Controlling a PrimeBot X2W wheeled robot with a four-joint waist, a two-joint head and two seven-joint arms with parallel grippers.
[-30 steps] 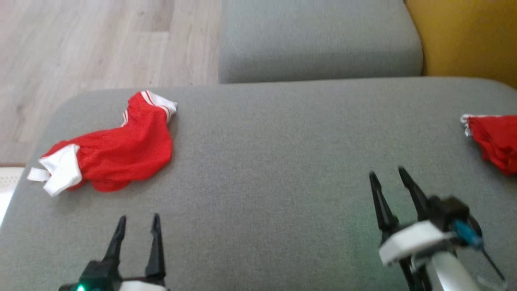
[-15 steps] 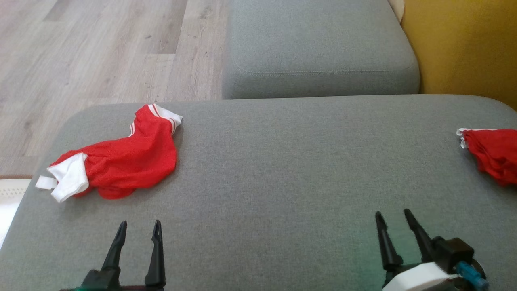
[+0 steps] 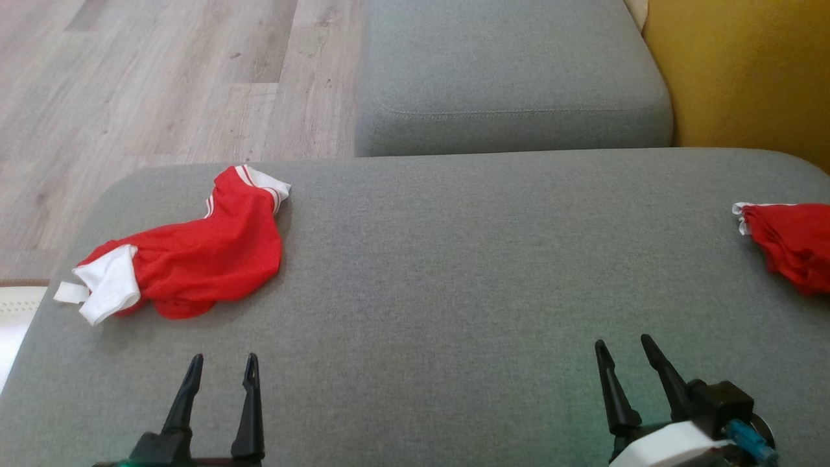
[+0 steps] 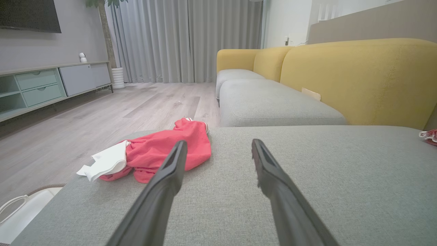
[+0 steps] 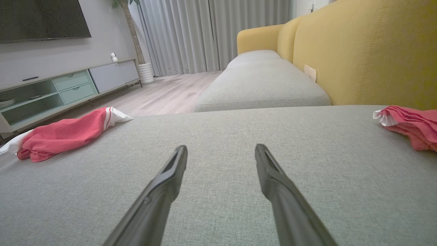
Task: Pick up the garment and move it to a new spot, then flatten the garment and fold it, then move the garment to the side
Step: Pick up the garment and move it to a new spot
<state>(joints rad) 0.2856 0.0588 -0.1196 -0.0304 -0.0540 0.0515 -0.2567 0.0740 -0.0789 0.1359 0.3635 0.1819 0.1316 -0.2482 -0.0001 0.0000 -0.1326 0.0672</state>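
A crumpled red garment with white trim (image 3: 194, 256) lies at the left of the grey sofa seat (image 3: 454, 272), near its far edge; it also appears in the left wrist view (image 4: 164, 152) and the right wrist view (image 5: 65, 133). My left gripper (image 3: 222, 360) stands open and empty at the lower left, short of the garment. My right gripper (image 3: 622, 344) is open and empty at the lower right, over bare cushion. Both wrist views show the open fingers (image 4: 170, 171) (image 5: 170, 174) above the seat.
A second red cloth (image 3: 791, 243) lies at the seat's right edge. A further grey cushion (image 3: 512, 71) sits beyond, with the yellow backrest (image 3: 746, 71) at the right. Wood floor (image 3: 142, 84) runs on the left; a white object (image 3: 16, 308) sits below the seat's left corner.
The head camera has tilted, so the whole scene sits lower in the picture. My right gripper has drawn back toward me. The garment has not moved.
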